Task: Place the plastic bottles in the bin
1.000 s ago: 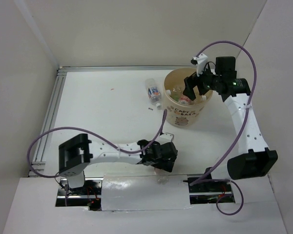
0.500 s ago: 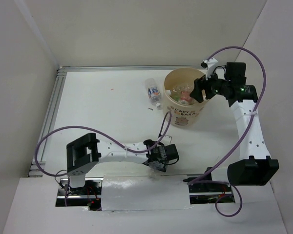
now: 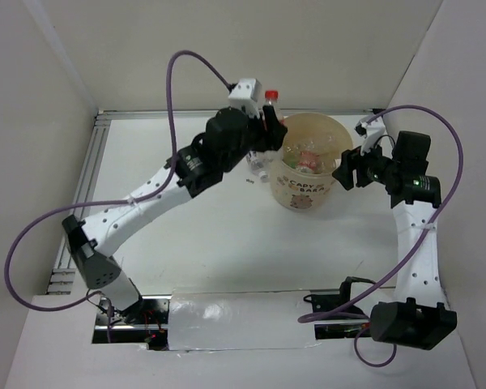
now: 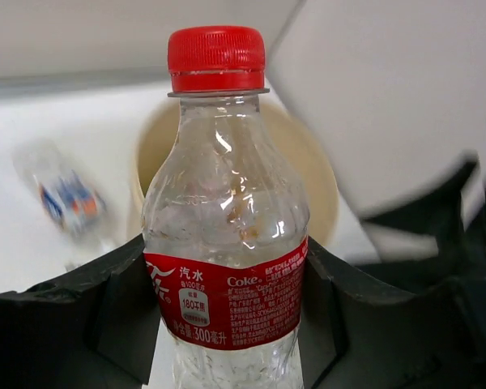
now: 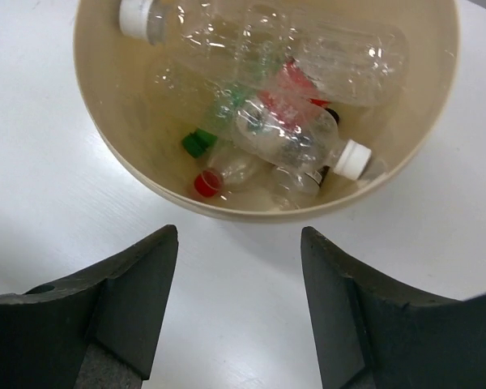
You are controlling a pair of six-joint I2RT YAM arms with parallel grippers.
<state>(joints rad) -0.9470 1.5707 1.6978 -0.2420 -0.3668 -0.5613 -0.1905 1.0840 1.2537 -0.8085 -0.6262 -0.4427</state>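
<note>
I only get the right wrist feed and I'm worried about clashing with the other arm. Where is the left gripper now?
Observer: The left gripper is at the far-left rim of the bin, across it from your right gripper.
Operator: Is it carrying anything?
Observer: Yes, it is shut on a clear bottle with a red cap and a red label.
Operator: Any bottles outside the bin?
Observer: One. The blue-white labelled bottle lies on the table just left of the bin.
</note>
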